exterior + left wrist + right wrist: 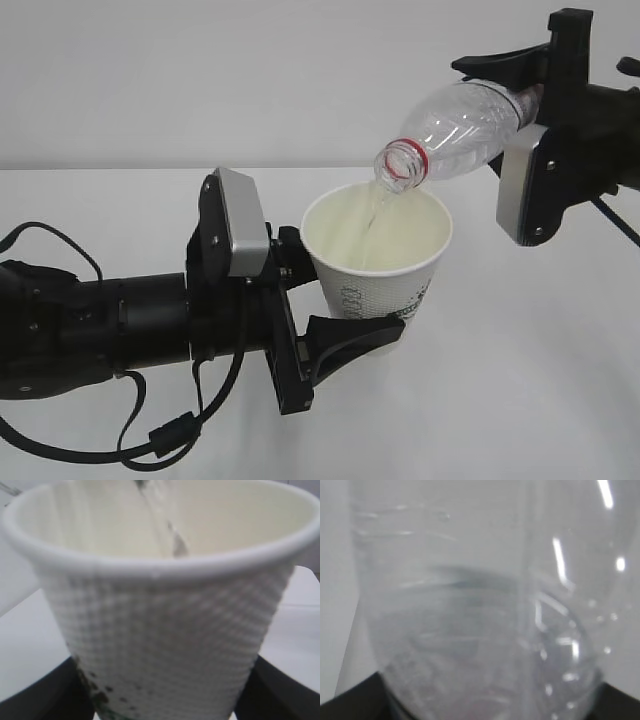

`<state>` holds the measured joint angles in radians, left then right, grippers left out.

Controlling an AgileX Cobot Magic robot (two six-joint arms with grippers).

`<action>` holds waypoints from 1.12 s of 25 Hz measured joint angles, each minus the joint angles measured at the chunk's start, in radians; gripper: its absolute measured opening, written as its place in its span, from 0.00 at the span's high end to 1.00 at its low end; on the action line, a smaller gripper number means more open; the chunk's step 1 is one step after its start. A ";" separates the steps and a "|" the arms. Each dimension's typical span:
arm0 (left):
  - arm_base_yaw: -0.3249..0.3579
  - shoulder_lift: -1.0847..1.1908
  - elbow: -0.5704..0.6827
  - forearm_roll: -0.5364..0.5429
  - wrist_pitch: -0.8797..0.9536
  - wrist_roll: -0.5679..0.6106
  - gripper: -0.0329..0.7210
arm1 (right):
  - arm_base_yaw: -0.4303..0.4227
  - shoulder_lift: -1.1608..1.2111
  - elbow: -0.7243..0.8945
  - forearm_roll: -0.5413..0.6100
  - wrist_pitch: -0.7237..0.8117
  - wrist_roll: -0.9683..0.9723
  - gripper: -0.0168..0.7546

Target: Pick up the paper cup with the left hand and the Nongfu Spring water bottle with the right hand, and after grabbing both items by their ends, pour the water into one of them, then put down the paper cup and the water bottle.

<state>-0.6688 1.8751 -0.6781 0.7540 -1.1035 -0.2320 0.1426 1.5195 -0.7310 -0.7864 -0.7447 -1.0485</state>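
Small white tapered paper cup (372, 262) is held above white table (520, 400), clamped low on its body by black left gripper (345, 335). Clear capless plastic bottle with red neck ring (455, 130) is clamped near its base by right gripper (530, 90), mouth tilted over cup rim.

Thin water stream (372, 215) is seen entering cup, level hidden, probably low.

Risks: stream missed if bottle mouth drifts; soft cup wall crushed by the squeeze.

Count: one cup, one bottle, two grippers.

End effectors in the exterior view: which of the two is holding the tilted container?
The right hand, gripping the Nongfu Spring water bottle tipped mouth-down. The left hand holds the paper cup roughly upright beneath it.
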 joint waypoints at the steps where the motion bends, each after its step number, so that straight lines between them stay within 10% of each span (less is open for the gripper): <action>1: 0.000 0.000 0.000 0.000 0.000 0.000 0.25 | 0.000 0.000 0.000 0.000 0.003 0.000 0.38; 28: 0.000 0.000 0.000 0.000 0.000 0.000 0.25 | 0.000 -0.001 -0.002 0.000 0.027 -0.029 0.38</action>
<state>-0.6688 1.8751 -0.6781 0.7540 -1.1035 -0.2320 0.1426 1.5189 -0.7331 -0.7864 -0.7178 -1.0779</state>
